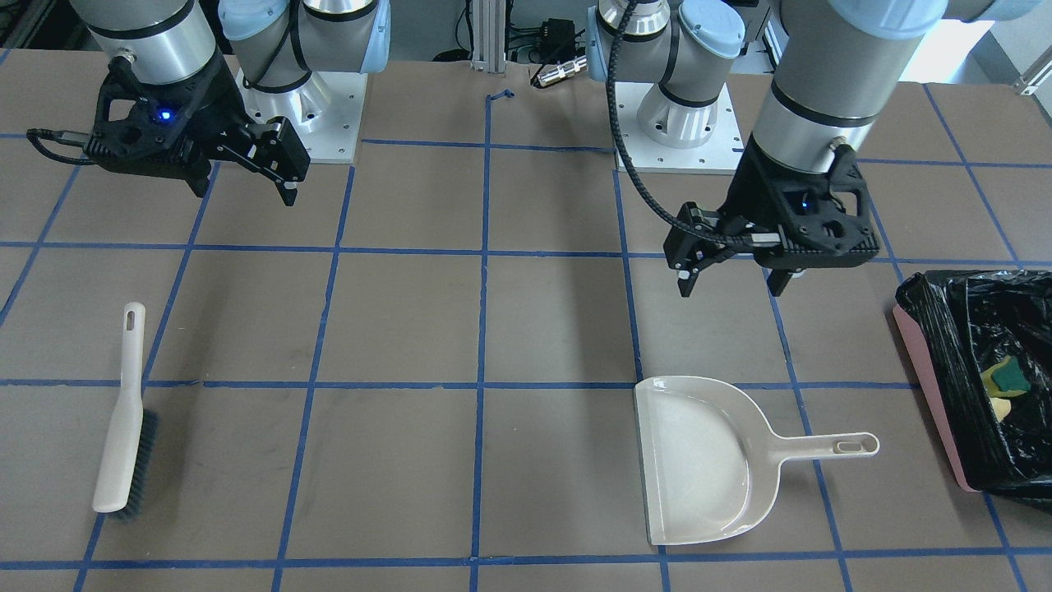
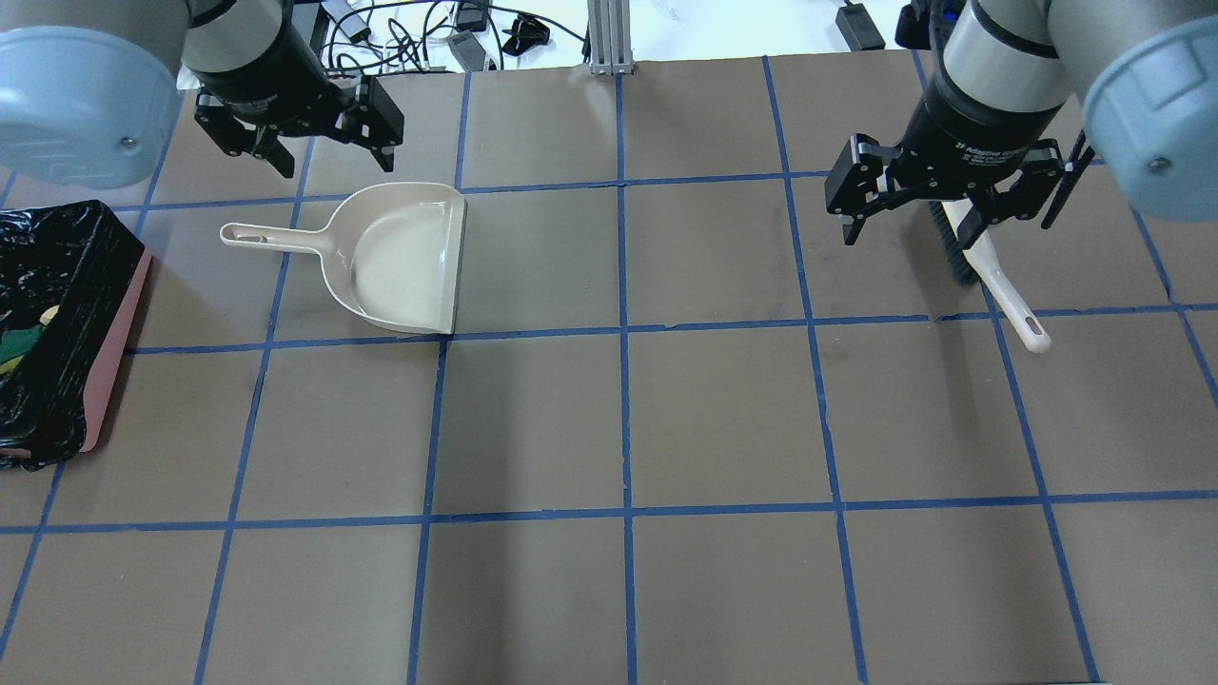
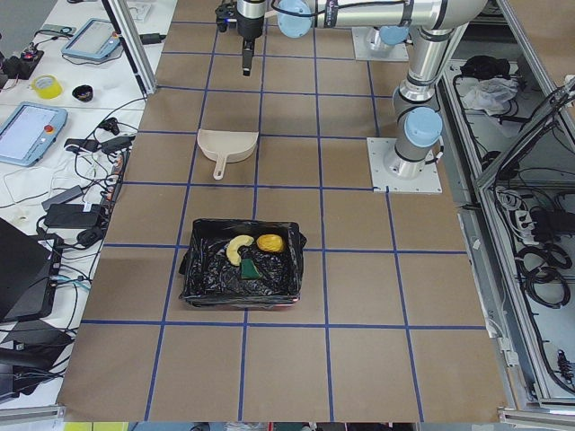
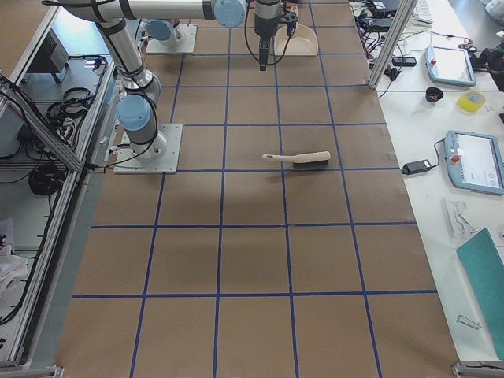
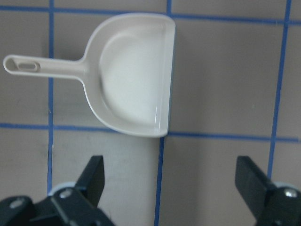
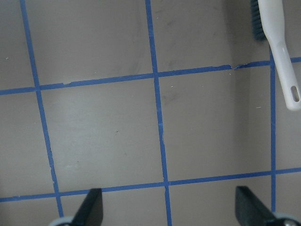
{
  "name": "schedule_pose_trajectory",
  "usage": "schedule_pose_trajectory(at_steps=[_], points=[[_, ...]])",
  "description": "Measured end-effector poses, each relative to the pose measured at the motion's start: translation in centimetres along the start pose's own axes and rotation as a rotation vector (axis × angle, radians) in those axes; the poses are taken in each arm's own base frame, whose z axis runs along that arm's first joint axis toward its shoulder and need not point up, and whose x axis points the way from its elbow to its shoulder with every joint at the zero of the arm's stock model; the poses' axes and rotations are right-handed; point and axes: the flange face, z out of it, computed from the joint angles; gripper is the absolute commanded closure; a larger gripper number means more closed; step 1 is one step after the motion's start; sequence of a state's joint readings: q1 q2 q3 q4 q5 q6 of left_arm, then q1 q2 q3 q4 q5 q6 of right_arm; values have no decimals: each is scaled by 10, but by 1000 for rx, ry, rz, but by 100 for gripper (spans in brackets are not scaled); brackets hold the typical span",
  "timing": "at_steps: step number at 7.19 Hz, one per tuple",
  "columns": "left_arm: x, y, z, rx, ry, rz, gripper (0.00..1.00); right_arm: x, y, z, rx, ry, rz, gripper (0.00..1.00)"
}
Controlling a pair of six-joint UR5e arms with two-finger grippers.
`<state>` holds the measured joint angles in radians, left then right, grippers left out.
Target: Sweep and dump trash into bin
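On the taped brown table, the left gripper and right gripper hang spread and empty. The trash, likely light and squashy, lies in the bin, well outside the left jaws; any piece would suit a gentle mid-body pinch.

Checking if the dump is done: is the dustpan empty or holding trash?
Empty. The dustpan shows a bare pan in the left wrist view; the croissant, pastry and sponge wedge lie inside the bin.

Bin cut off at frame edge, front & overhead views; brush head partly hidden behind R gripper.
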<state>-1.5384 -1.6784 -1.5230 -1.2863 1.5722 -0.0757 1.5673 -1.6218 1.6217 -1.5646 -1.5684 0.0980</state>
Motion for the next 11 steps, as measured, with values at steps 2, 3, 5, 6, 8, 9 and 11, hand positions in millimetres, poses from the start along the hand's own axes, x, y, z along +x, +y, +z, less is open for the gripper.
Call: schedule_pose_trajectory(at_steps=[2, 3, 5, 6, 8, 9, 11], points=[[-52, -33, -5, 127, 63, -184, 0, 0, 1, -1, 2, 1, 0, 0], [-83, -44, -1, 144, 97, -244, 0, 0, 1, -2, 2, 2, 0, 0], [-158, -60, 13, 151, 86, -279, 0, 1, 1, -4, 8, 1, 1, 0], [-202, -64, 24, 144, 64, -237, 0, 1, 1, -8, 16, 0, 1, 0], [-288, -60, 41, 127, 17, -132, 0, 1, 3, -12, 26, 0, 2, 0], [-331, -54, 49, 113, -6, -77, 0, 1, 5, -15, 34, 0, 2, 0], [-389, -42, 64, 86, -29, 10, 0, 1, 9, -23, 56, -7, 0, 0]])
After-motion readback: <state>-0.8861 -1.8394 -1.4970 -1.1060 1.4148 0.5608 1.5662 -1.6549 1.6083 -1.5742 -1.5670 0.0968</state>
